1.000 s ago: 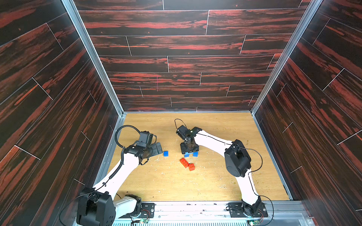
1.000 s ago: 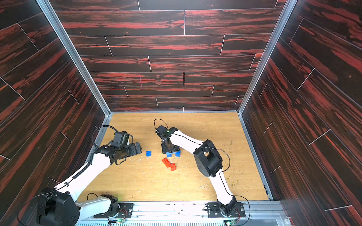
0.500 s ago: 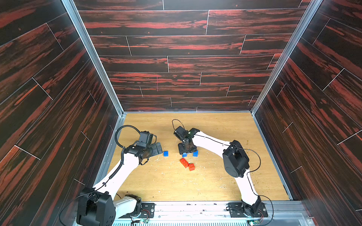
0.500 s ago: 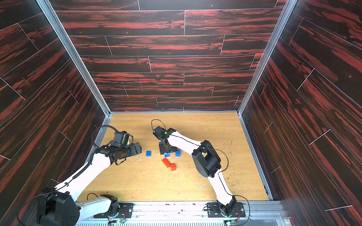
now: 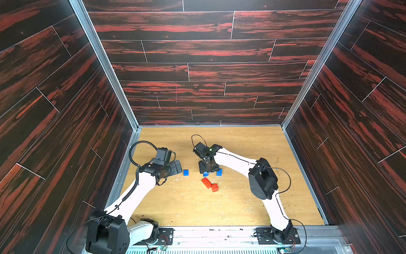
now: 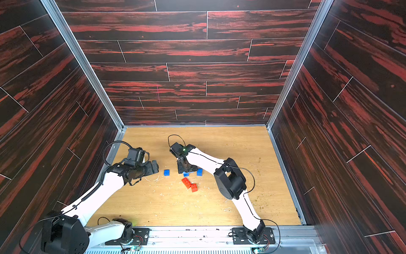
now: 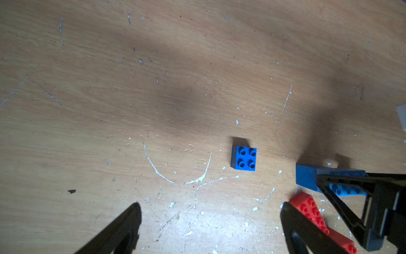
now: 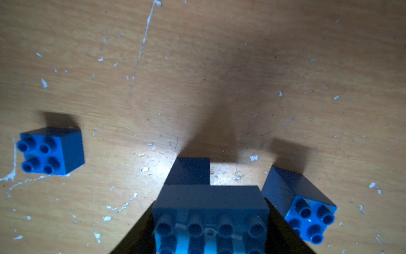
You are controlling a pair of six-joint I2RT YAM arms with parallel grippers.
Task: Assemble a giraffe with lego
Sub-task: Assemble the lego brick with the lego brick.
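Scratched wooden tabletop, dark panelled walls all round. Nearest me, a long red brick and a small red brick lie touching; a finger of my left pincer cuts them off in its wrist view. That pincer is spread wide and empty. A lone blue brick sits studs up at 10 o'clock from the reds. At their 12 o'clock my right pincer is clamped on the light blue brick and hides most of it from above. A dark blue brick shows under one end; whether it is joined, I cannot tell. A third blue brick sits just beside.
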